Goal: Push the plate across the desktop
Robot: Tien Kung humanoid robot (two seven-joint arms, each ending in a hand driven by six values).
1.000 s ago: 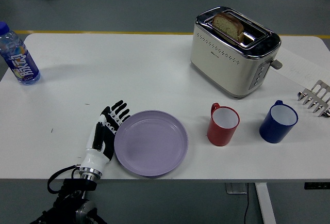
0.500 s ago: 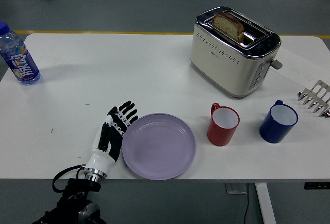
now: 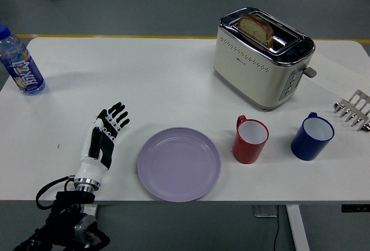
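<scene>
A pale purple plate [image 3: 178, 163] lies flat on the white table [image 3: 162, 83] near its front edge, just left of a red mug [image 3: 250, 140]. My left hand [image 3: 106, 134] hovers just above the table to the left of the plate, fingers straight and spread, holding nothing. A clear gap of table separates the hand from the plate's left rim. The right hand is out of view.
A blue mug [image 3: 312, 136] stands right of the red mug. A cream toaster [image 3: 263, 57] with bread in its slot stands at the back right. A water bottle [image 3: 20, 63] stands at the far left. A metal rack [image 3: 354, 109] sits at the right edge.
The hand first pushed the plate to the right, toward the red mug. Now the hand has drawn back to the left, off the plate's rim. The plate stays where it was pushed.
</scene>
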